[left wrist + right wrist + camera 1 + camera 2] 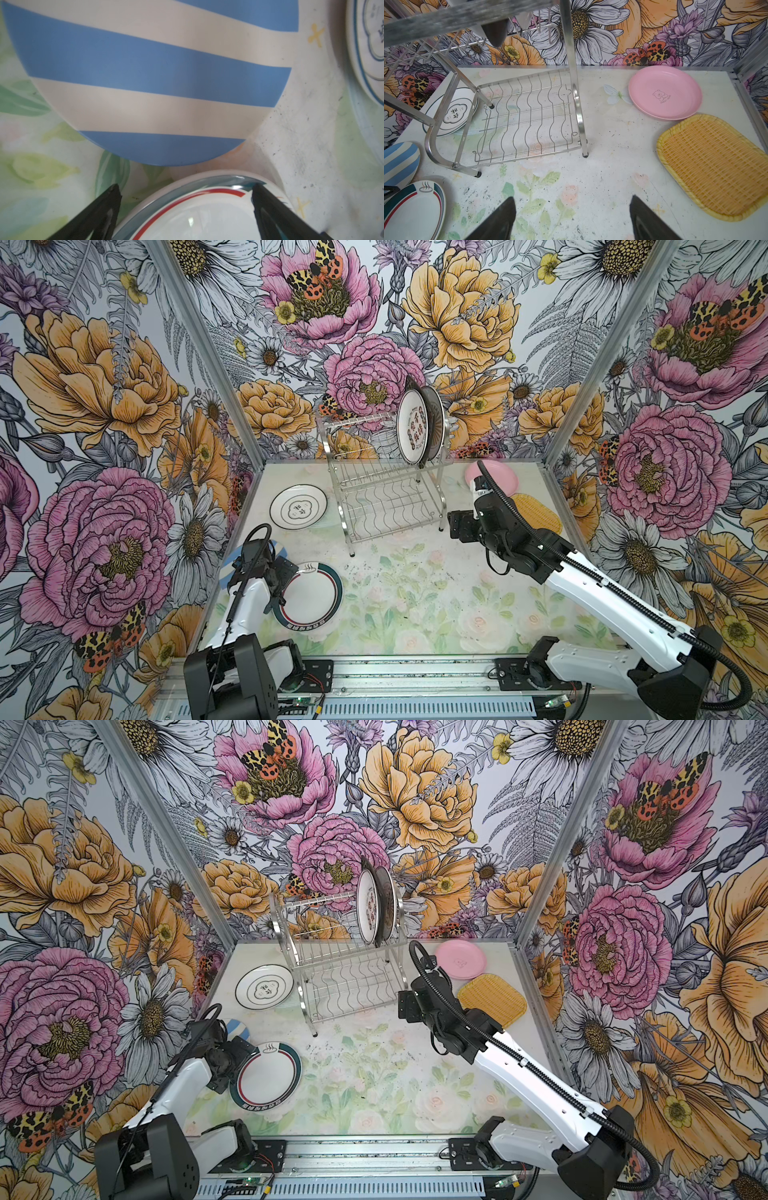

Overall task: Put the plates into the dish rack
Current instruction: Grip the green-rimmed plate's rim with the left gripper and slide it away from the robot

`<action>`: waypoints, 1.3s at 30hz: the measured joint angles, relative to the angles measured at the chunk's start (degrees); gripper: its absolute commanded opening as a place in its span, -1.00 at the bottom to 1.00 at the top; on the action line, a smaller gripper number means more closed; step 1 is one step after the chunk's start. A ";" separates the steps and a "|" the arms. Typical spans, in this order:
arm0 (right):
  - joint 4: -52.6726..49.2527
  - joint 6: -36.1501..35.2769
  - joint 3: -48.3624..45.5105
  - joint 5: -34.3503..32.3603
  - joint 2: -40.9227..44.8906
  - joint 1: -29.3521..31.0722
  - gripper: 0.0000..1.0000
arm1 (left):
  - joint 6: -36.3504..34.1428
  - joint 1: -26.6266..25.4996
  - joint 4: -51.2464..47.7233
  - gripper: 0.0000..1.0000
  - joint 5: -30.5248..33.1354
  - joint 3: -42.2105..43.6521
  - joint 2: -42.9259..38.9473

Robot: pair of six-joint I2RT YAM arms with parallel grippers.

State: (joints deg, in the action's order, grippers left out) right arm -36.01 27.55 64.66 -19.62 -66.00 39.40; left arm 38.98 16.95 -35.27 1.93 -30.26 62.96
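We find the rack at the back of the table. Two plates stand on edge at the right end of its upper tier, a white printed plate and a dark plate just behind it. They stand upright because the wire slots hold them that way. There may be a third tucked behind, but the stack is too edge-on for us to tell. The lower shelf is bare.

The left gripper has its jaws wide apart, straddling the lip of the green-rimmed plate. One finger sits outside the rim and the other over the well. We judge this is because a plate lying flat offers only its lip to pinch. Nothing is clamped yet. The striped plate lies flat just beyond it, and the cloud plate lies beside the rack's left frame.

The right gripper hangs over bare table in front of the rack, jaws apart and empty. The pink plate and the yellow woven tray lie flat nearby, just beside each other. From there, we reckon, it could reach either one while leaving the left arm room.
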 measured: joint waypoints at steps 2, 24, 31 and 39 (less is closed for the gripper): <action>0.00 0.00 0.00 0.00 0.00 0.00 0.73 | 0.00 -0.92 0.02 0.97 -0.26 0.00 -0.44; 0.00 -0.02 0.00 0.04 0.00 -0.48 0.76 | -5.16 -10.47 0.31 0.97 -4.15 -3.58 3.52; -0.04 -0.17 0.00 0.48 0.33 -1.01 0.76 | -7.10 -10.47 1.27 0.97 -4.15 -5.77 9.31; -0.04 -0.13 -1.03 0.68 2.36 -1.62 0.76 | -8.11 -13.90 1.31 0.94 -5.09 -6.16 11.41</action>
State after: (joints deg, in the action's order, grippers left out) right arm -36.05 27.42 63.64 -18.94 -63.64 37.78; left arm 30.87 3.05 -33.95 -3.16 -36.42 74.37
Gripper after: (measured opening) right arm 0.882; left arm 0.975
